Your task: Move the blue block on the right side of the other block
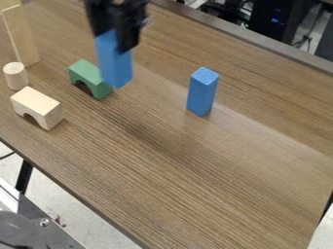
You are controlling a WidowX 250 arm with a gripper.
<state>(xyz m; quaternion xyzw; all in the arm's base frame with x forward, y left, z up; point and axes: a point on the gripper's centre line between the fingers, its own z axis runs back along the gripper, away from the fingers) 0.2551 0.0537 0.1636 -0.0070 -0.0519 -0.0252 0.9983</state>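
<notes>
At the upper left of the view, my gripper point(119, 39) hangs over the table, shut on the upper end of a blue block point(114, 65). This block is held upright, its lower end in front of part of the green arch. The other blue block point(202, 92) stands upright by itself on the wooden table, right of the held one and apart from it.
A green arch block point(89, 78) lies just left of the held block. Farther left are a pale arch block point(38, 107), a small wooden cylinder point(15, 76) and a tall wooden piece point(21, 36). The table's point(195, 180) far edge slants across the upper right.
</notes>
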